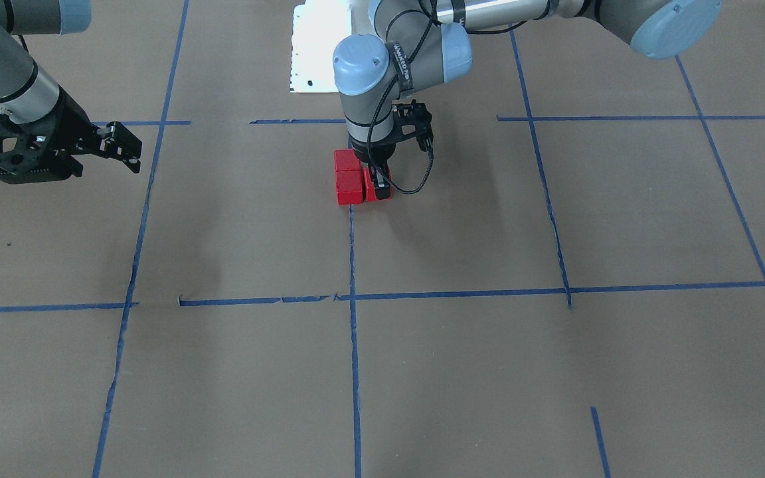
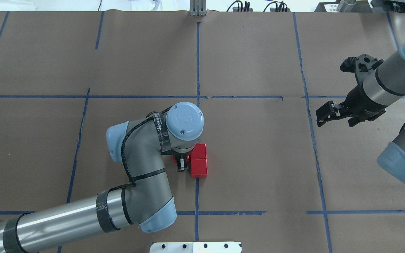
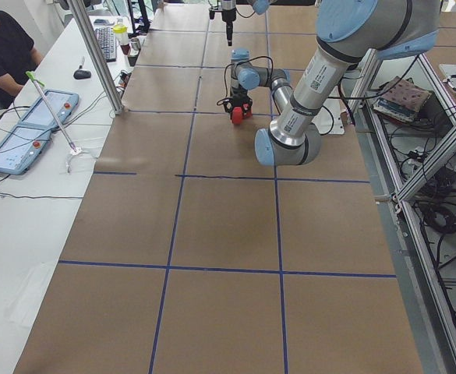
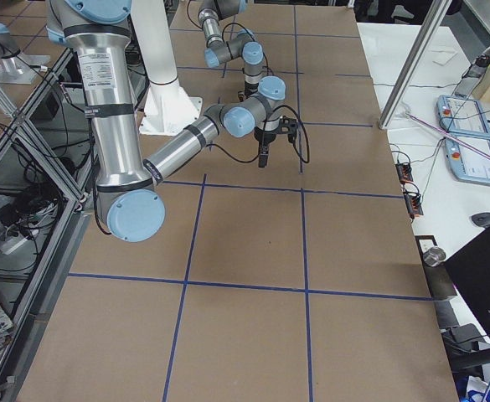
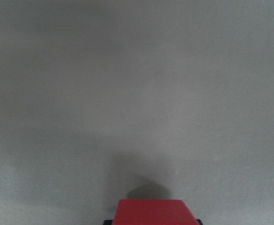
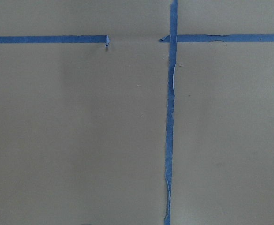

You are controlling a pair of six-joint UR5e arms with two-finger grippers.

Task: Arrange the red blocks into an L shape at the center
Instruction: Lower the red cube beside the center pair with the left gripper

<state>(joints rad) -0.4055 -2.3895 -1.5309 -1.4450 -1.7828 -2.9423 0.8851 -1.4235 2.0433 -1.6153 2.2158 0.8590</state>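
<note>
Two red blocks (image 2: 199, 160) lie touching in a row on the vertical blue tape line (image 2: 197, 196) at the center of the brown paper; they also show in the front view (image 1: 348, 175). My left gripper (image 2: 181, 165) points straight down and is shut on the third red block (image 1: 378, 192), right beside the pair on my left, at or just above the paper. In the left wrist view this block (image 5: 153, 212) fills the bottom edge. My right gripper (image 2: 323, 114) hovers open and empty far to the right, also seen in the front view (image 1: 127, 147).
The white mounting plate (image 1: 319, 46) lies at the robot's base behind the blocks. Blue tape lines divide the paper into squares. A person (image 3: 1, 47) sits at a side bench with tablets (image 3: 33, 128), off the table's left end.
</note>
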